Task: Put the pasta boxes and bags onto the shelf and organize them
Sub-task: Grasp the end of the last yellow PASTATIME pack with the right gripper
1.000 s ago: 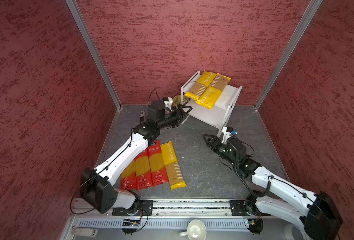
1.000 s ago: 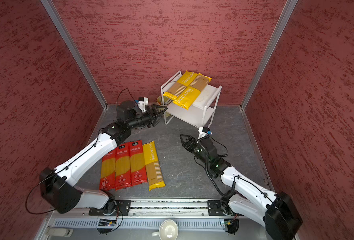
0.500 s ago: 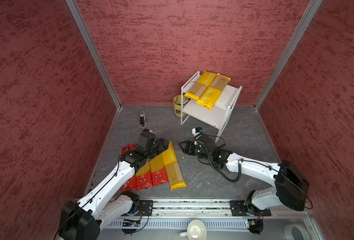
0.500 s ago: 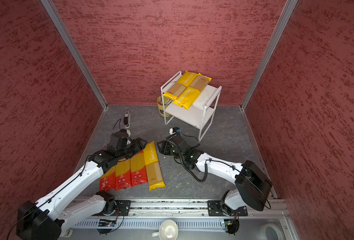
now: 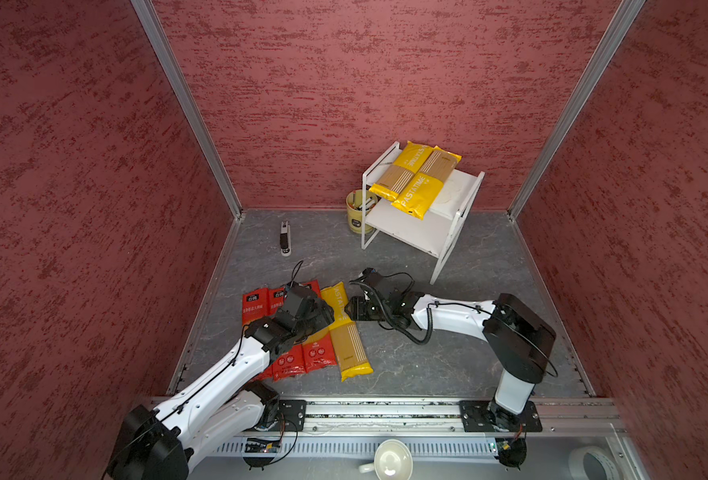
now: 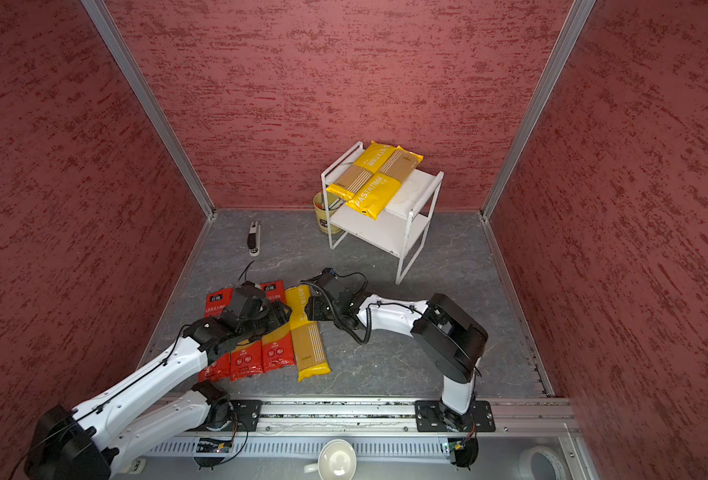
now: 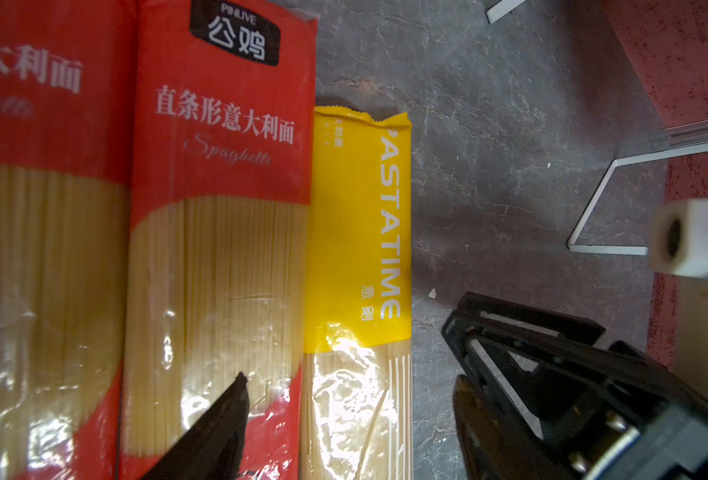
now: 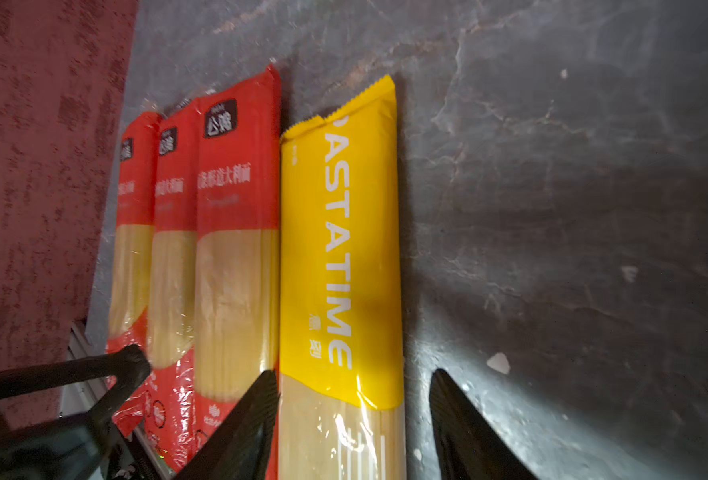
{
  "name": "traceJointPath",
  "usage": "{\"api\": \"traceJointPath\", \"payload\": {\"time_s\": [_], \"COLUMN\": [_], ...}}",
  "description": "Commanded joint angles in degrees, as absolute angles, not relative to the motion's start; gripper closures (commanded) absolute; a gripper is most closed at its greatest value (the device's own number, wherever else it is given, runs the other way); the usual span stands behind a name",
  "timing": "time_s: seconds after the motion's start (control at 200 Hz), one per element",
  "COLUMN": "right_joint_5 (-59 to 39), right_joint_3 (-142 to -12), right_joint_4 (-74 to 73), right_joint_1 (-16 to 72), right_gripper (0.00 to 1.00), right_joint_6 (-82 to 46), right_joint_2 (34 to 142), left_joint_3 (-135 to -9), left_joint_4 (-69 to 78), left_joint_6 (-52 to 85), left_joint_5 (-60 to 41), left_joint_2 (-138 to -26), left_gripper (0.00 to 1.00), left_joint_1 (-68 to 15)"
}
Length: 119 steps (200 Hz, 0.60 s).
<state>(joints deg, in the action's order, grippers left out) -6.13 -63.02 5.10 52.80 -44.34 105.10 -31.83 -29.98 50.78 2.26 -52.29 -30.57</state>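
On the grey floor lie three red-ended spaghetti bags (image 5: 256, 303) (image 7: 219, 166) side by side. A yellow PASTATIME pack (image 5: 348, 340) (image 6: 308, 340) lies against their right side. My left gripper (image 5: 330, 318) (image 7: 350, 386) is open, low over this yellow pack, one finger above the nearest red bag and the other above bare floor. From the opposite side my right gripper (image 5: 348, 309) (image 8: 352, 374) is also open and straddles the same pack (image 8: 339, 249). Two more yellow packs (image 5: 414, 183) (image 6: 371, 178) rest on top of the white shelf (image 5: 410, 232) (image 6: 385, 232).
A yellow cup of pens (image 5: 356, 212) stands at the shelf's left foot. A small black and white device (image 5: 285, 237) lies on the floor near the back left. A white mug (image 5: 387, 459) and a tape roll (image 5: 593, 463) sit beyond the front rail. Red walls close in three sides.
The left arm swung back from the shelf and came down over the floor packs. The right gripper moved left to the yellow pack, and its jaws narrowed a little.
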Motion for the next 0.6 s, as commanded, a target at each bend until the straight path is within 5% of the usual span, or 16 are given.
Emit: {"api": "traceJointPath", "payload": {"time_s": [0.0,0.306,0.591], "right_joint_5": [-10.3,-16.9,-17.7], "right_joint_3": [-65.2,-67.3,-67.0], "right_joint_4": [7.9,4.1,1.4], "right_joint_1": [53.1,53.1,53.1], "right_gripper": [0.41,0.47,0.75], "right_joint_6": [-44.2,-45.7,-45.9], "right_joint_2": [107.9,113.4,112.5], "left_joint_3": [-31.3,-31.0,-30.5], "left_joint_4": [-29.6,-30.2,-30.2], "left_joint_6": [51.6,51.3,51.6], "left_joint_5": [4.3,4.7,4.6], "left_joint_2": [-50.5,-48.8,-48.2], "left_gripper": [0.23,0.23,0.23], "left_joint_1": [-30.8,-30.8,-31.0]}}
